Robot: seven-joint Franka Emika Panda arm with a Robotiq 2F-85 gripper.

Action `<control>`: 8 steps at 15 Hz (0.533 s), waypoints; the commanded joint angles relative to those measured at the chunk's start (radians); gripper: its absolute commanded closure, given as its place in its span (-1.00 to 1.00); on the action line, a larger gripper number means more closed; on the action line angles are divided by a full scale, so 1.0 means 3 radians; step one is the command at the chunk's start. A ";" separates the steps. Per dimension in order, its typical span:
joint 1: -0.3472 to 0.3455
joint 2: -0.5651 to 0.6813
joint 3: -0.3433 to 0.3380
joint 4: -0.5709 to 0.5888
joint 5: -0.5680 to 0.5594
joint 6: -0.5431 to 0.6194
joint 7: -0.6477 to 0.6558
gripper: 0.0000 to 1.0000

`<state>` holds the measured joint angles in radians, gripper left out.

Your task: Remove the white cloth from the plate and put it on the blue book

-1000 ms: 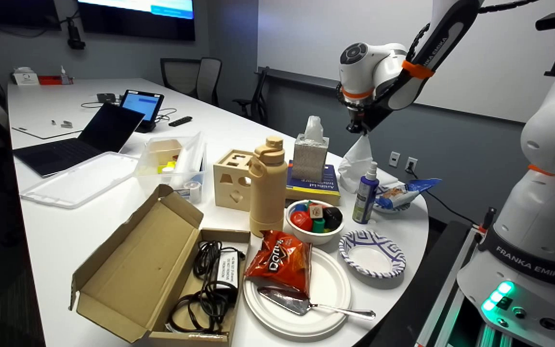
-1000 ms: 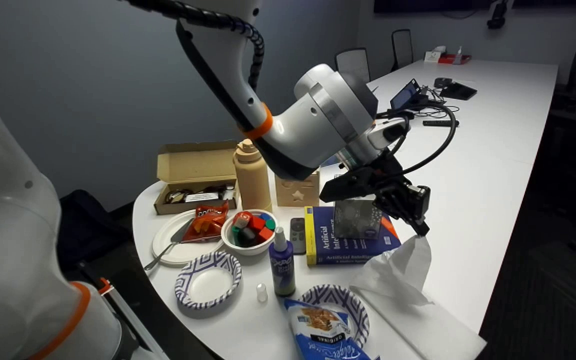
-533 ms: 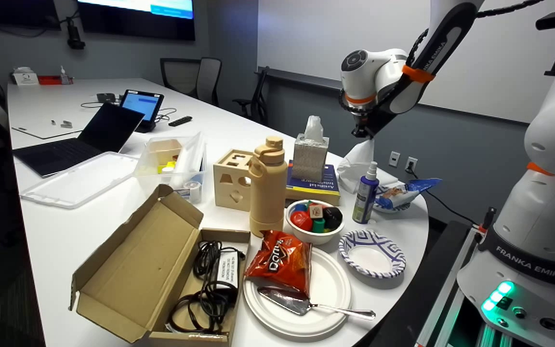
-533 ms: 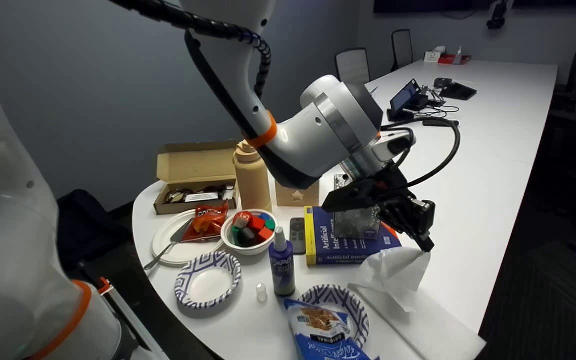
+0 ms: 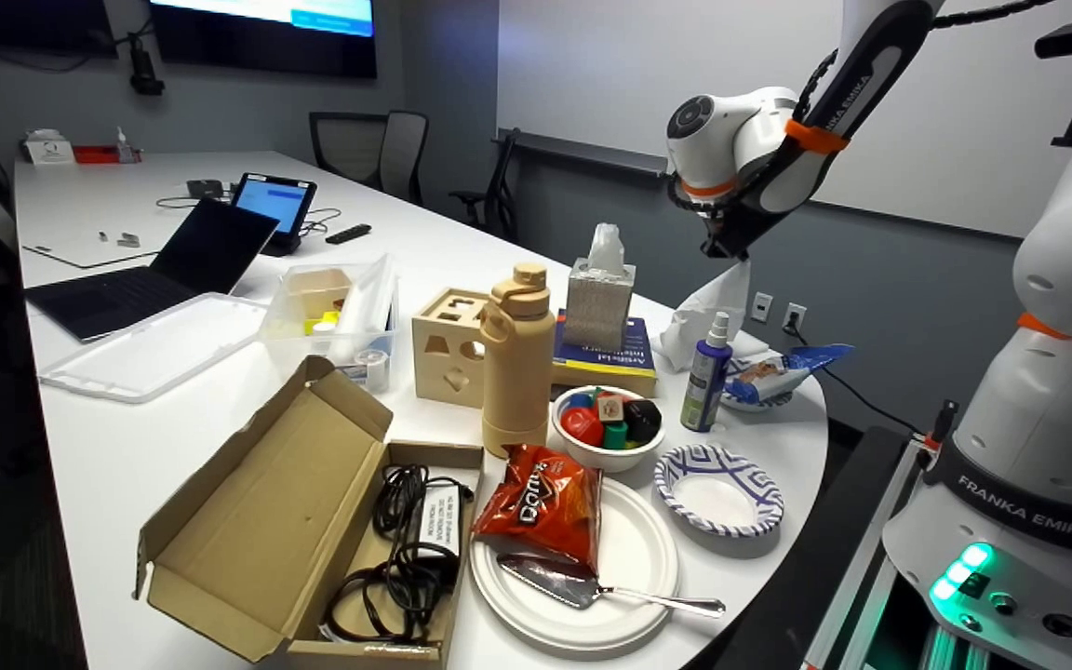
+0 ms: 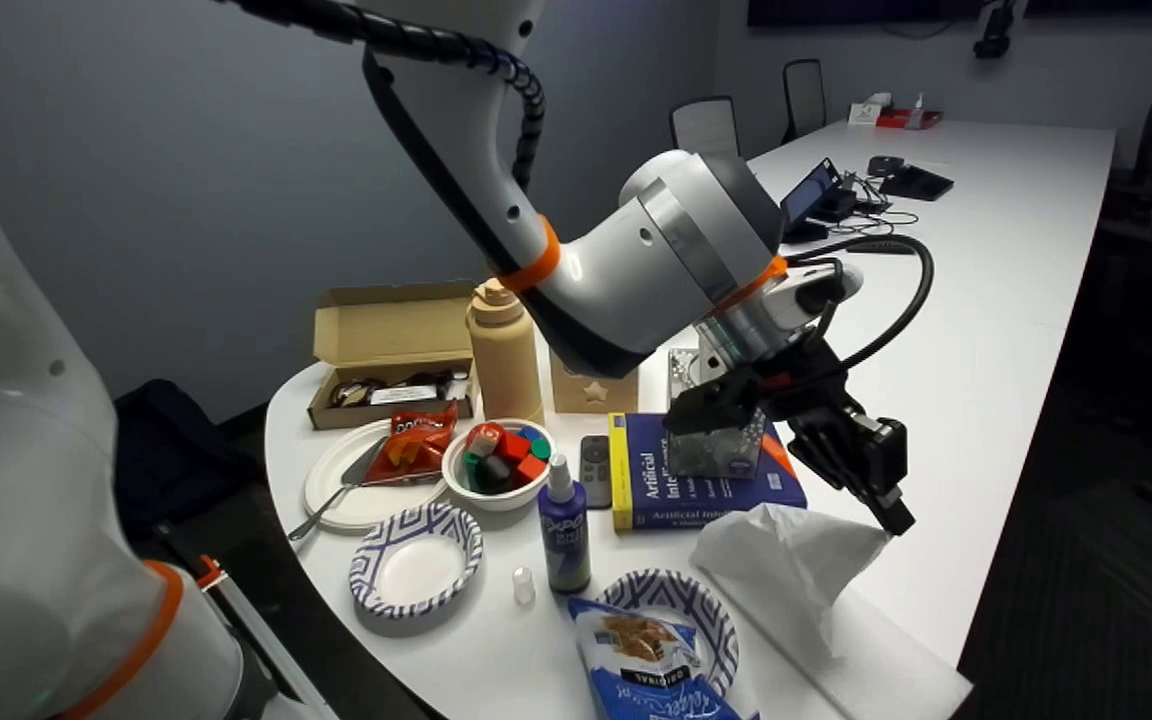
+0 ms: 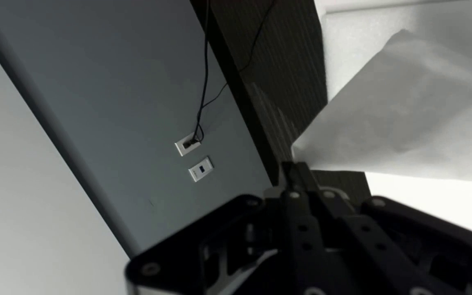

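Smooth and white, a long table (image 6: 1006, 240) carries, nearest an exterior view's camera, one glossy blue snack bag (image 6: 651, 665) resting on one of two zigzag-patterned paper bowls (image 6: 416, 568). Beyond, the black pincer (image 6: 893, 514) is pinched tight on one corner of a thin, creased white cloth (image 6: 786, 565), which droops over one flat white slab (image 6: 896, 675), just beside a single blue book (image 6: 711, 500). One patterned tissue box (image 6: 716, 445) stands on the book; one red tray (image 6: 899, 119) sits at the far end.
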<state>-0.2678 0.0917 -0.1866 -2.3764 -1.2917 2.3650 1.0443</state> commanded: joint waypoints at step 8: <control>0.0104 0.0246 0.0022 0.0025 0.0091 0.0205 0.0110 1.00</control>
<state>-0.2559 0.1459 -0.1855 -2.3808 -1.2899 2.3546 1.0764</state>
